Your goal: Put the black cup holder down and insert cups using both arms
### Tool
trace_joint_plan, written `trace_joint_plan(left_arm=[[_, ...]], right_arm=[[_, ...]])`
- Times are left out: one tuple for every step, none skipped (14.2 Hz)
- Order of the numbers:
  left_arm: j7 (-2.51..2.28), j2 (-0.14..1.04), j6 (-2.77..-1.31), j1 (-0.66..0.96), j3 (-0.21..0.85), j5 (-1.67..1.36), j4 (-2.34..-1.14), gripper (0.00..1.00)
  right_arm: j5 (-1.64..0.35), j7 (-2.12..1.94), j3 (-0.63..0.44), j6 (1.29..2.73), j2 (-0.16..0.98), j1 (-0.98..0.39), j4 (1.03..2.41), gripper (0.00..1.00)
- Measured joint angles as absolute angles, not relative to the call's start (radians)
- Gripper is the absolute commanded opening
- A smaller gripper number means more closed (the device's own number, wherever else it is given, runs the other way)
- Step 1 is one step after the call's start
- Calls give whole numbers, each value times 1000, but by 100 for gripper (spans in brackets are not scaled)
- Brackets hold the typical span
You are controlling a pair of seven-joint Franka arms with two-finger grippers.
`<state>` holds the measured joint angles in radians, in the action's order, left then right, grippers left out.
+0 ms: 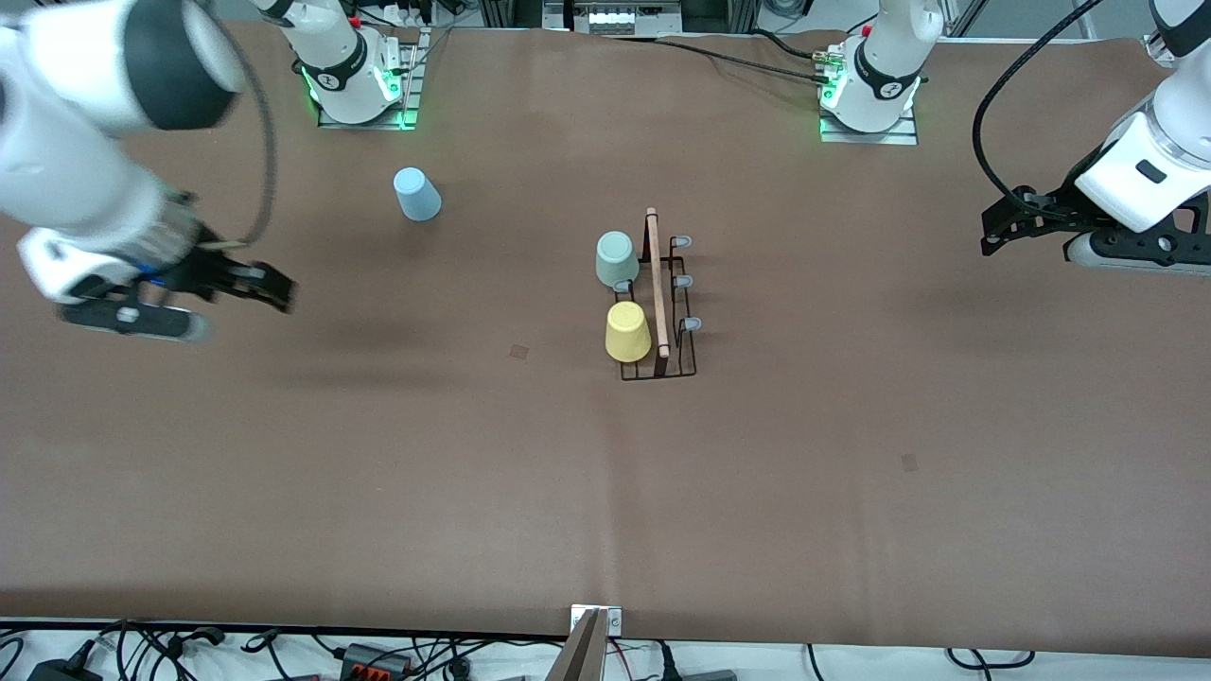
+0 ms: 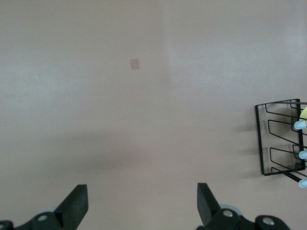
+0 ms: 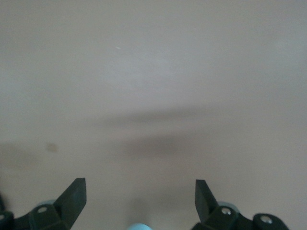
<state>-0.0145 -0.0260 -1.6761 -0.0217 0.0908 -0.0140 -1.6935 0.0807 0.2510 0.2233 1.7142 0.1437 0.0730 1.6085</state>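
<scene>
The black cup holder (image 1: 659, 312) stands mid-table, its wooden rod handle (image 1: 657, 284) running toward the front camera. The pale green cup (image 1: 616, 258) and the yellow cup (image 1: 627, 331) sit upside down on pegs on its right-arm side, the yellow one nearer the camera. The light blue cup (image 1: 416, 194) stands upside down on the table near the right arm's base. My right gripper (image 1: 282, 291) is open and empty in the air toward the right arm's end. My left gripper (image 1: 986, 234) is open and empty toward the left arm's end. The left wrist view shows the holder's end (image 2: 280, 139).
Three bare grey-tipped pegs (image 1: 683, 282) line the holder's left-arm side. Small tape marks lie on the brown mat (image 1: 518, 351) (image 1: 909, 462) (image 2: 135, 63). A pale blue blur (image 3: 139, 226) shows at the edge of the right wrist view; I cannot tell what it is.
</scene>
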Motion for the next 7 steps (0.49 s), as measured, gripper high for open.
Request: trace_joint_plan(left_arm=[[-15,-26,-1676,-21,91,-14,-1693,100],[-15,-26,-1676,-21,91,-14,-1693,100],[-15,-26,-1676,-21,91,-14,-1693,100],[-15,-26,-1676,-20,92,-14,-1693,100],[-15,-26,-1676,-20,92,-14,-1693,100],[-15,-26,-1676,-20,92,-14,-1693,100],[-15,-26,-1676,-20,92,-14,-1693,100]], right_arm=[[80,190,175,1675,132,75,1598,100],[80,133,123,1640,125,77,1579,100],[79,86,71,1611,122,78,1557,100],[76,56,33,1589,121,82,1534,100],[74,44,15,1574,121,89,1517,100],[74,43,10,1569,121,99,1508,100],[74,43,10,1566,121,105,1505,100]])
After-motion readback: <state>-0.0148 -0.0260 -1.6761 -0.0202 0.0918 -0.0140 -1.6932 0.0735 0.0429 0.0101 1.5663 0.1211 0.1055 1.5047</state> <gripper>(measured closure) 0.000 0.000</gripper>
